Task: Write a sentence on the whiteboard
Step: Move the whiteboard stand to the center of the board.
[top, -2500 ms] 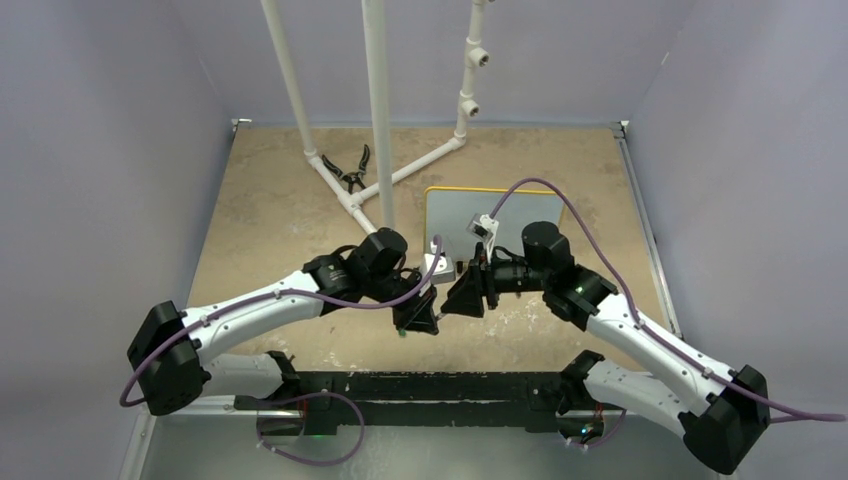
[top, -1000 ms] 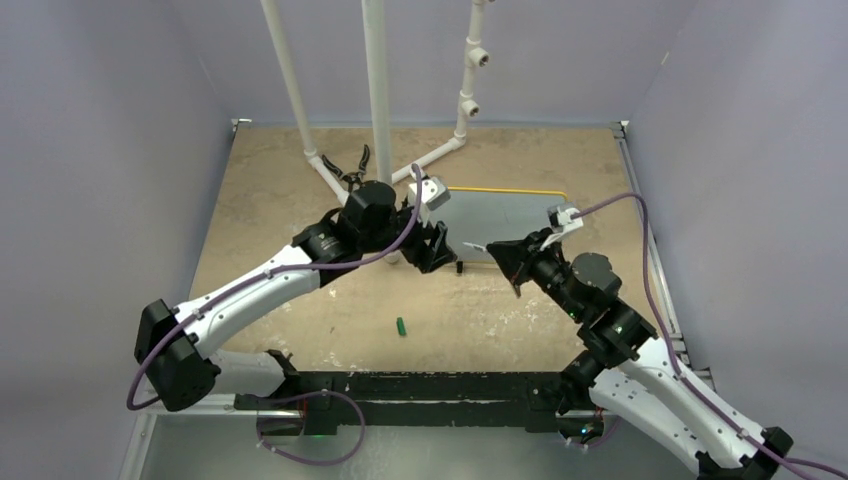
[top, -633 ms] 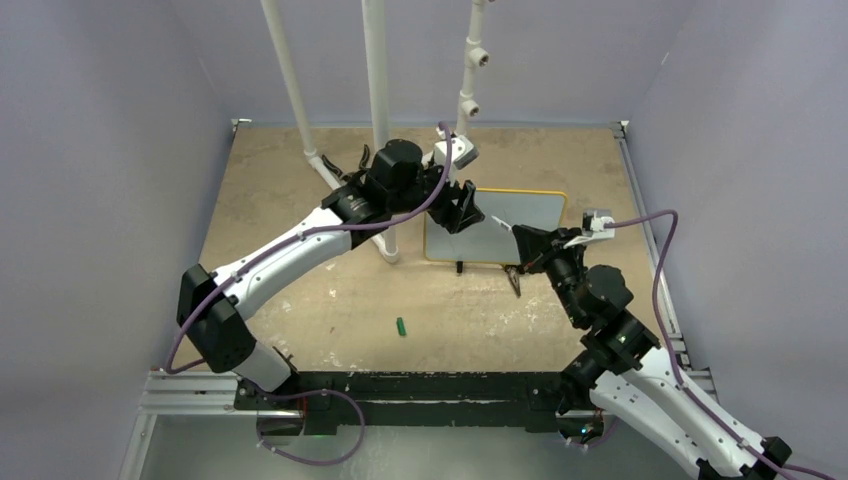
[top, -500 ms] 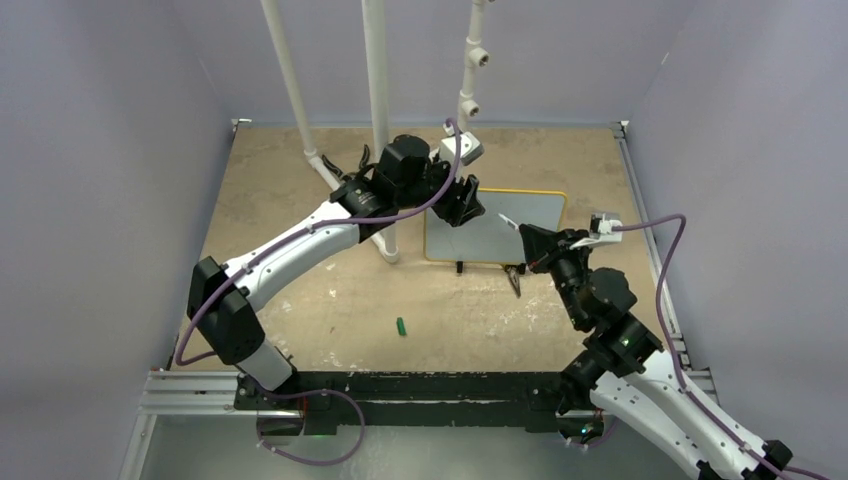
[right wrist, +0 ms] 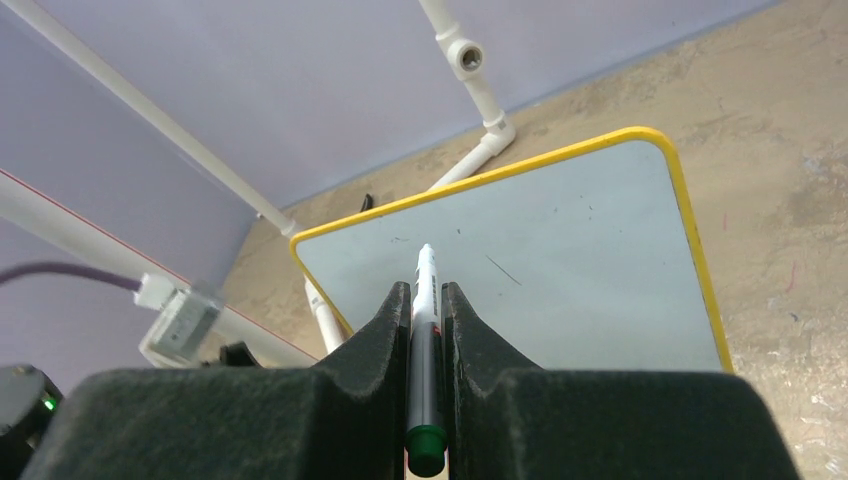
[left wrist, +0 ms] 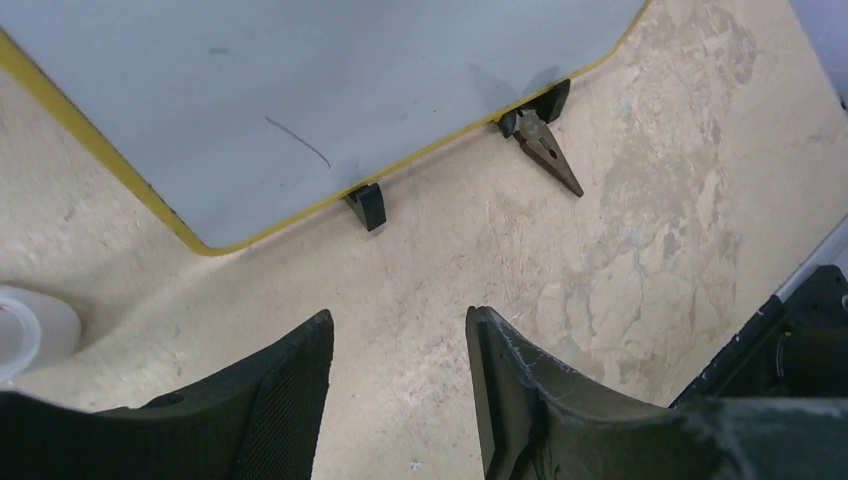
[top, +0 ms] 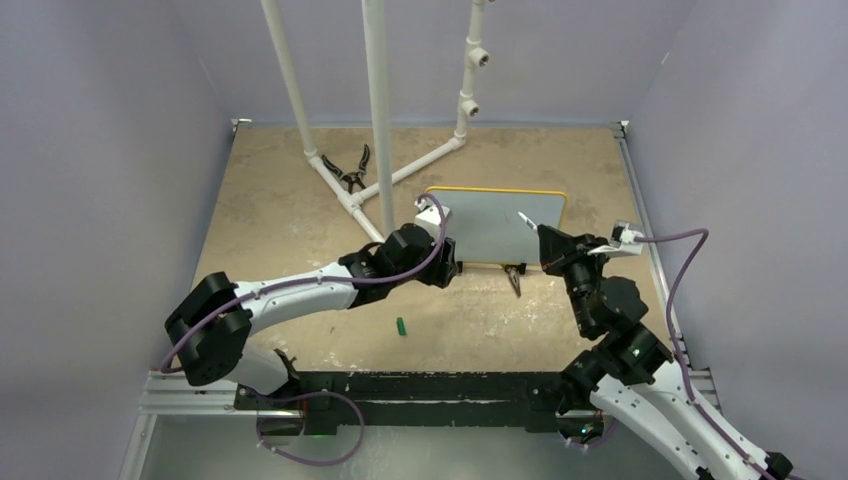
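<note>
Right gripper [right wrist: 427,294] was seen clamped on a marker [right wrist: 421,268], the green end left at the rear and the tip pointed over the whiteboard [right wrist: 580,260]; contact with the surface could not be made out. Left gripper [left wrist: 400,335] was held with its jaws apart and nothing between them, low over the tan table [left wrist: 620,230] just beside the board's near left corner. The whiteboard was propped on small black feet right of the table's centre, a short thin stroke [left wrist: 297,142] marked on it.
</note>
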Action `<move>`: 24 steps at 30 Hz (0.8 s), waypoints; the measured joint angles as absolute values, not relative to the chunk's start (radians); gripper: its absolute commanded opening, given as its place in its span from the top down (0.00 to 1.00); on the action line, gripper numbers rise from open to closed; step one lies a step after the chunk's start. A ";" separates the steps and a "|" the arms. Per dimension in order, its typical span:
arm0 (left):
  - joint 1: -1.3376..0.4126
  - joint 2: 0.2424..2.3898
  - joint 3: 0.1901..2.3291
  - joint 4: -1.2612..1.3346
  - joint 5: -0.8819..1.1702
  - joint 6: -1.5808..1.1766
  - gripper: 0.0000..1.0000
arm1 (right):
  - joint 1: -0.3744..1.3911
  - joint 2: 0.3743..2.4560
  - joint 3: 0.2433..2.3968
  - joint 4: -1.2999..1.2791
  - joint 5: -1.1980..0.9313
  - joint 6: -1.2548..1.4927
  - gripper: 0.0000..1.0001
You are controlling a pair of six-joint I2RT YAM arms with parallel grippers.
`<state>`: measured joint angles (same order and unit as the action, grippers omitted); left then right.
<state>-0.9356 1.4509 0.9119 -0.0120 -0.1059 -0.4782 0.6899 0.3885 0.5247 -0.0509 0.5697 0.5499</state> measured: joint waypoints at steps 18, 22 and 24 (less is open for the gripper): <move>-1.055 1.775 0.876 0.216 -0.415 -0.756 0.59 | 0.690 0.312 0.525 -0.058 0.594 0.561 1.00; -1.055 1.833 0.908 0.229 -0.457 -0.780 0.60 | 0.690 0.309 0.525 -0.059 0.596 0.561 1.00; -1.057 1.855 0.931 0.236 -0.469 -0.793 0.59 | 0.690 0.305 0.525 -0.060 0.599 0.561 1.00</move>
